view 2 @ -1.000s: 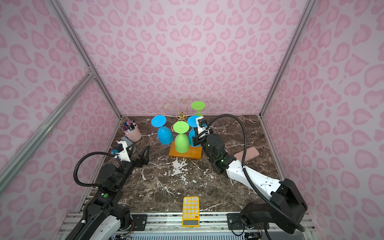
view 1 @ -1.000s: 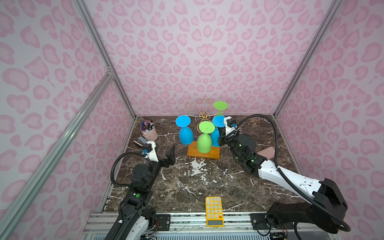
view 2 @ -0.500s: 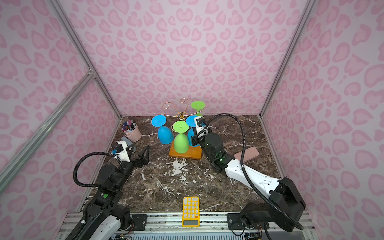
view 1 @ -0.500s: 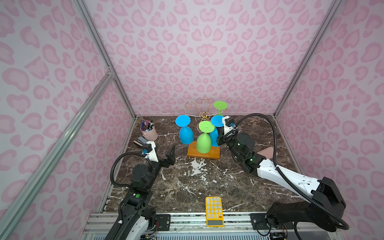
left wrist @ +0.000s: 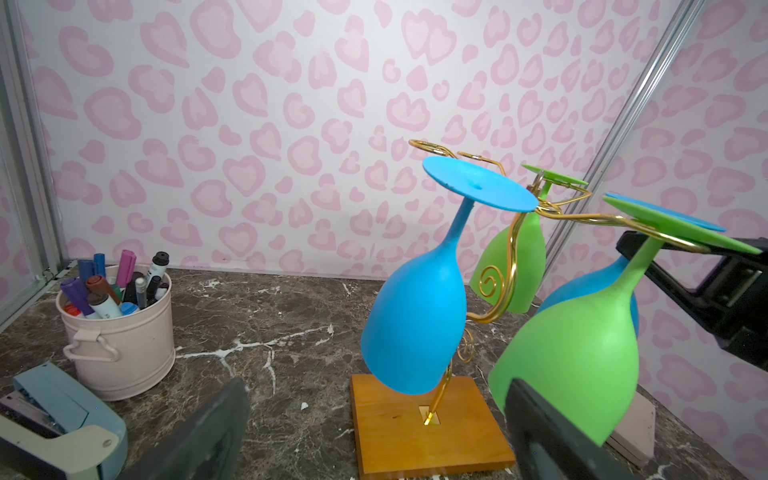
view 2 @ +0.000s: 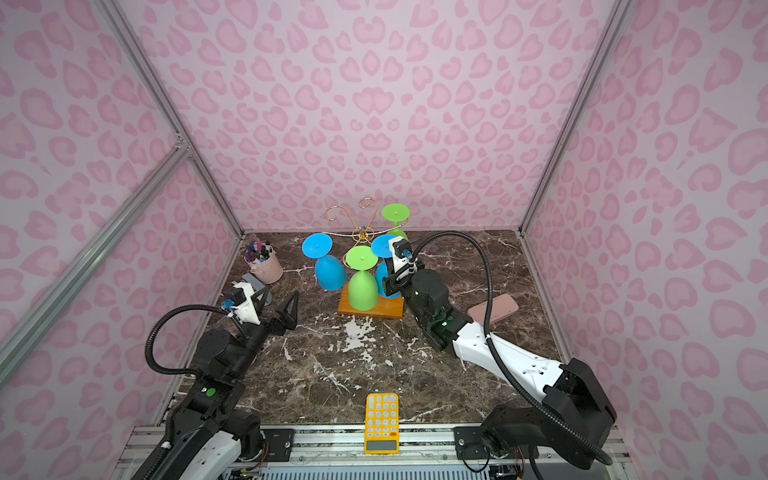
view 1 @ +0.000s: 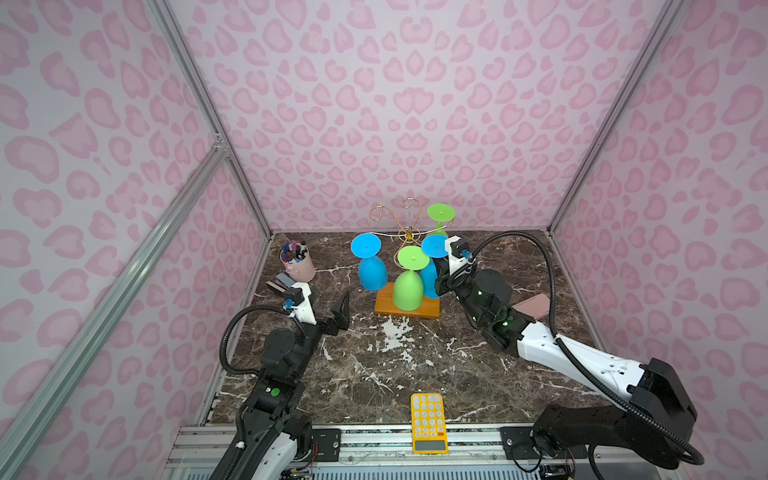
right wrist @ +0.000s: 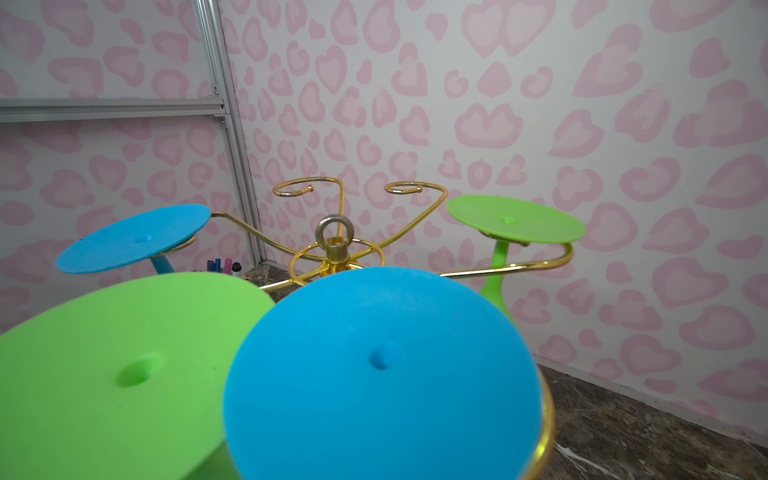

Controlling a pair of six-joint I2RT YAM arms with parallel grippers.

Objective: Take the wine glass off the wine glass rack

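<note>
On the wine glass rack (view 1: pixel 430 309), a blue wine glass (right wrist: pixel 382 374) is hung beside the right gripper (view 1: pixel 441 284), whose hold, masked by the foot in its wrist view, cannot be told; the left gripper (view 2: pixel 277 305) is spread wide.

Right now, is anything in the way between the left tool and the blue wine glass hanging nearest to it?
Nothing visible. Only bare marble tabletop lies between the open left tool and that blue wine glass on the wine glass rack. The pink marker bucket and the stapler stand off to the side.
</note>
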